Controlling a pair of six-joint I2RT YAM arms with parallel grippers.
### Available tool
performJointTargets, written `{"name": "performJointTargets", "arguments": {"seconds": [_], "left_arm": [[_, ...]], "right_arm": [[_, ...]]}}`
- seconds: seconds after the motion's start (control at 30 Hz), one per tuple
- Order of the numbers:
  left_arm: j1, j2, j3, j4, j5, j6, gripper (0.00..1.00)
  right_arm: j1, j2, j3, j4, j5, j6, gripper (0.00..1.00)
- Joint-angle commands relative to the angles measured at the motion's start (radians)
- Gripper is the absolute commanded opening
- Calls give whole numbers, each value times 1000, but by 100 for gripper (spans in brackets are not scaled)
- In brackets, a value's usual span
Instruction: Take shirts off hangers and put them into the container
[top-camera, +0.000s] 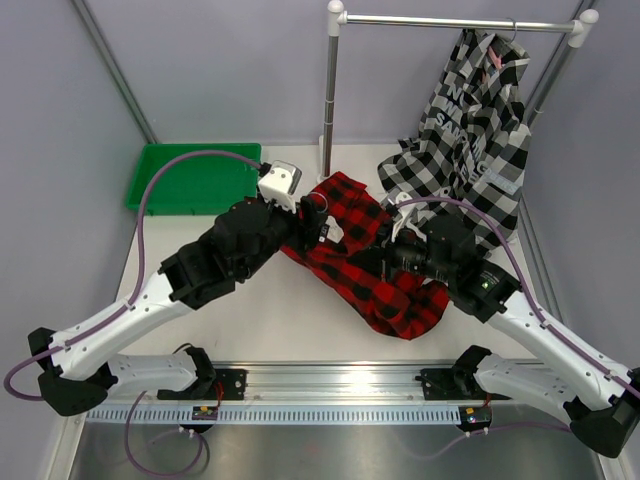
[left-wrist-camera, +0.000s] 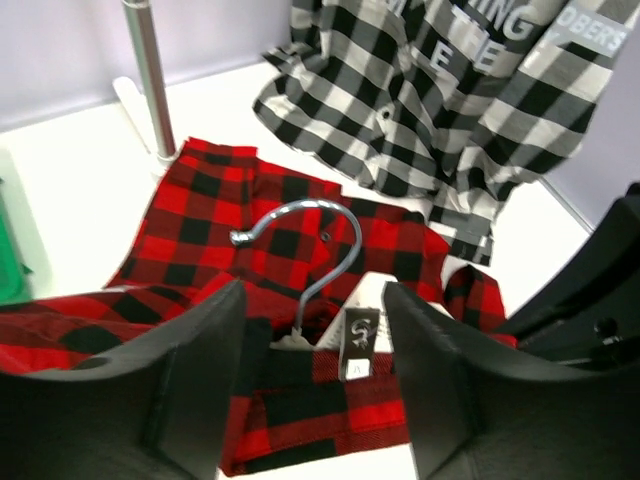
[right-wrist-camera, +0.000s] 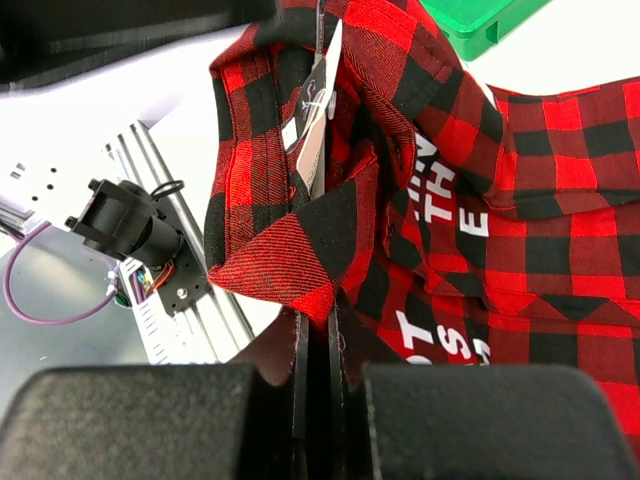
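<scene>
The red-and-black shirt (top-camera: 365, 270) is held up crumpled over the table between my two arms, white lettering showing (right-wrist-camera: 440, 200). Its grey wire hanger (left-wrist-camera: 296, 207) still sits in the collar, hook pointing up. My left gripper (left-wrist-camera: 315, 345) is open, its fingers (left-wrist-camera: 190, 370) standing on either side of the hanger's neck and the labelled collar. My right gripper (right-wrist-camera: 325, 335) is shut on a folded corner of the red-and-black shirt. The black-and-white shirt (top-camera: 480, 125) hangs from the rack rail at the back right. The green container (top-camera: 190, 178) sits at the back left with nothing in it.
The silver rack rail (top-camera: 455, 20) spans the back right, with its upright pole (top-camera: 328, 100) standing just behind the red shirt. The black-and-white shirt's hem drapes onto the table beside my right arm. An aluminium rail (top-camera: 330, 385) runs along the near edge.
</scene>
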Motion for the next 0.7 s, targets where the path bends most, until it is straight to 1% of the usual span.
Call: {"name": "performJointTargets", "arguments": {"seconds": [0.0,0.07,0.27,0.5,0.67], "left_arm": [[-7,8,8,92,-82,23,58],[-5,14,8,92,-82,23,53],[-7,29,-2,94,-50,4,50],[-7,49,-21,91,-55,-14,48],[-7,69,-18,91,-63,-16,41]], "right_arm": [[18,-34,5,125,7,7,0],[18,-37,2,128,9,9,0],[22,-40,1,129,13,9,0],[24,-43,1,128,15,7,0],[25,-43,-2,126,18,7,0]]}}
